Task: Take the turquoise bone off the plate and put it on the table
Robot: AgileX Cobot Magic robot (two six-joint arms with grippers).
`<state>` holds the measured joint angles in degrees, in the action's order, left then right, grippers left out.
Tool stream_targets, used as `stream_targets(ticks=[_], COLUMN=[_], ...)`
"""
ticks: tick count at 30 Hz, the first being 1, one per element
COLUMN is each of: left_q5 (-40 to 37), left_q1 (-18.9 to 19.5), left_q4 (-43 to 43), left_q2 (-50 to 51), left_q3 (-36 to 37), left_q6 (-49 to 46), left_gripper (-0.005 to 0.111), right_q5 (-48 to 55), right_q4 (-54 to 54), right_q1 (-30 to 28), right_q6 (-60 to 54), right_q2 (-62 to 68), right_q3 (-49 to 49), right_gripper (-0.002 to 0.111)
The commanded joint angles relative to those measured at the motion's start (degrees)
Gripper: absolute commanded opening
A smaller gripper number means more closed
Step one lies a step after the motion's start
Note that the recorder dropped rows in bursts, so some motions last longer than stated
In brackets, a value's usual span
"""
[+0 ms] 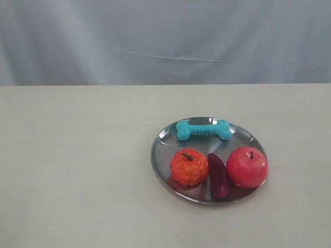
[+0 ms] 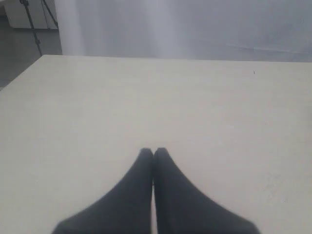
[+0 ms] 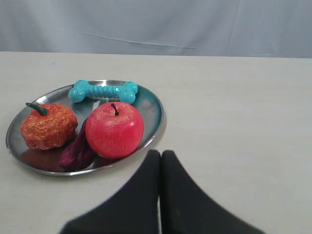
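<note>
- At the far rim of the plate, the bone lay free.
- Left end effector and right end effector had tips together.
- The right likely needed to part, then pinch the bone's shaft.

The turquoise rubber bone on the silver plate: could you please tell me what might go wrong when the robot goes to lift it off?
1. The turquoise rubber bone lies at the far rim of the round silver plate, behind the red apple as seen from the right gripper; a low reach could knock the apple.
2. That gripper's jaws are shut; unless they open first, it would likely just push the bone.
</note>
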<state>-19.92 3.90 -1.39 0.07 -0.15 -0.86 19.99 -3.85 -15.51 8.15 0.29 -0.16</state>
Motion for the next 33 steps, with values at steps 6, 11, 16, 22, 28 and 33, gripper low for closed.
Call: stream_targets(ticks=[6, 11, 16, 22, 28, 33], left_q5=[0.31, 0.31, 0.31, 0.31, 0.31, 0.31], left_q1=[-0.44, -0.44, -0.44, -0.44, -0.44, -0.44], left_q4=[-0.08, -0.08, -0.08, -0.08, -0.08, -0.08], left_q2=[-0.07, -0.07, -0.07, -0.07, -0.07, -0.07], left_q3=[0.15, 0.15, 0.15, 0.15, 0.15, 0.15], left_q6=[0.24, 0.24, 0.24, 0.24, 0.24, 0.24], left_gripper=[0.000, 0.000, 0.000, 0.000, 0.000, 0.000], right_q5=[-5.68, -16.12, -30.50, -44.05, -52.71, -66.01], right_q4=[-5.69, -6.98, -6.98, -6.98, -6.14, -4.54], right_q1=[-0.40, -0.40, -0.40, -0.40, -0.40, -0.40], right_q6=[-0.85, -0.85, -0.85, -0.85, 0.71, 17.94], right_q2=[-0.29, -0.29, -0.29, -0.29, -0.29, -0.29], right_q3=[0.16, 0.16, 0.16, 0.16, 0.16, 0.16], right_gripper=[0.000, 0.000, 0.000, 0.000, 0.000, 0.000])
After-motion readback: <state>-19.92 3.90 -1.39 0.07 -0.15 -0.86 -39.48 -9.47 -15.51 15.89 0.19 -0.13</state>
